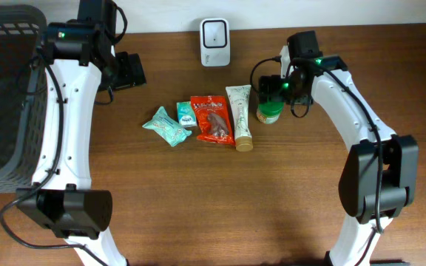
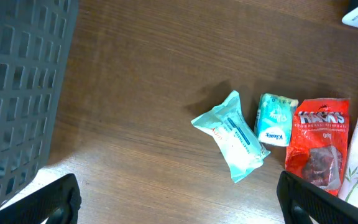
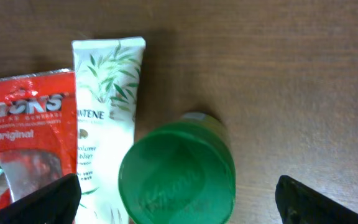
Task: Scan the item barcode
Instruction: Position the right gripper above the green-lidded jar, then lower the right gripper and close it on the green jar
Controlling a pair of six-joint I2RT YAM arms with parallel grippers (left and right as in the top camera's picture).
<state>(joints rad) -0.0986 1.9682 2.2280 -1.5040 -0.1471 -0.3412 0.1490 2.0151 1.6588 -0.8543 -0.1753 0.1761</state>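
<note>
A row of items lies mid-table: a teal wipes pack (image 1: 166, 125), a small teal packet (image 1: 186, 113), a red Hacks bag (image 1: 211, 118), a white Pantene tube (image 1: 240, 117) and a green-lidded jar (image 1: 269, 112). A white barcode scanner (image 1: 214, 42) stands at the back. My right gripper (image 3: 178, 202) is open above the jar (image 3: 176, 172), one finger on each side of the lid, not touching it. My left gripper (image 2: 179, 202) is open over bare wood, left of the wipes pack (image 2: 234, 135).
A dark grey mesh basket (image 1: 6, 96) fills the far left of the table. The left arm's base (image 1: 69, 210) stands near the front left and the right arm's base (image 1: 376, 177) at the front right.
</note>
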